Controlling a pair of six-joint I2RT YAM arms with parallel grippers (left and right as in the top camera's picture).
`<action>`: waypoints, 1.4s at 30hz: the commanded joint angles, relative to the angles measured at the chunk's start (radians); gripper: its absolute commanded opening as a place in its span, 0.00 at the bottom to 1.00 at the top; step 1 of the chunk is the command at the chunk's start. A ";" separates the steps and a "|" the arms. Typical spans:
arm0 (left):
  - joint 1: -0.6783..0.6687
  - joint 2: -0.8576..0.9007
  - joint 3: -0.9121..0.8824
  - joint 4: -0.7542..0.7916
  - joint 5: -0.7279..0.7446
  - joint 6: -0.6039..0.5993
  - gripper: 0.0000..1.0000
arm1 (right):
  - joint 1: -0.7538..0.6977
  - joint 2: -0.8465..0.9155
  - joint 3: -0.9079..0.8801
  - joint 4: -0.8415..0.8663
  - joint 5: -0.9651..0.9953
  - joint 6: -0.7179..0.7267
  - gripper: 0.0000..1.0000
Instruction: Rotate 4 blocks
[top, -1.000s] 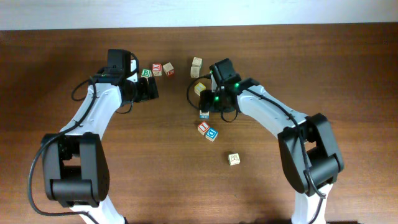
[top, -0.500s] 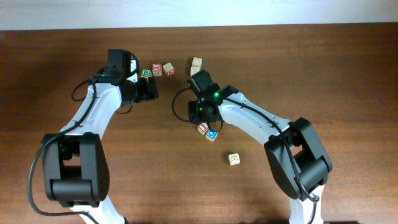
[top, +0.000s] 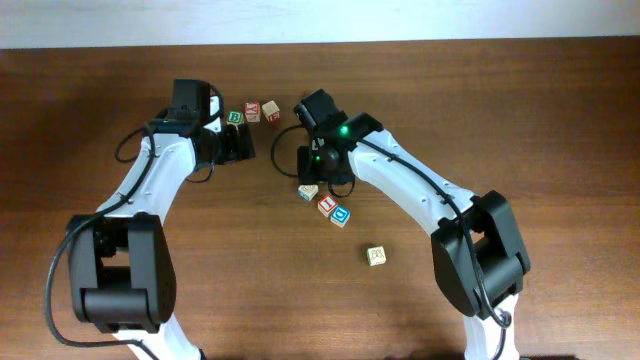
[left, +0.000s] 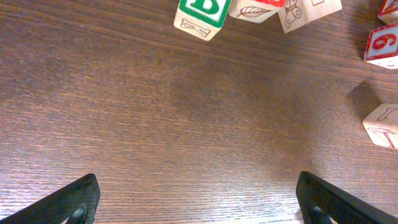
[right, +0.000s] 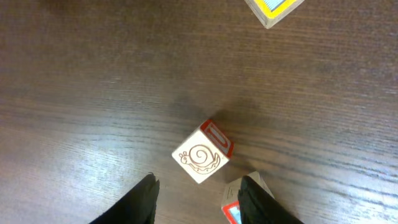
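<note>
We see R gripper (right: 198, 186) spread, empty, just below snail block (right: 203, 152) mid-frame; red block (top: 326, 206) & blue block (top: 342, 215) sit side by side, centre of overhead view. L gripper (left: 198, 180) wide apart, empty.

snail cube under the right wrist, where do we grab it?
Take the snail cube from straight above, on its red-letter side and the opposite side. It sits flat but diagonal to the right gripper, so turn the wrist first; the other pair likely crowds the neighbouring cube.
</note>
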 joint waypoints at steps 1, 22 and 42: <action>0.003 -0.006 0.012 0.001 -0.004 0.008 0.99 | 0.009 0.107 0.009 0.036 0.031 0.140 0.46; 0.003 -0.006 0.012 0.001 -0.004 0.008 0.99 | 0.045 0.125 0.231 -0.251 0.008 -0.233 0.46; 0.003 -0.006 0.012 0.001 -0.004 0.008 0.99 | 0.098 0.173 0.154 -0.240 0.110 -0.100 0.40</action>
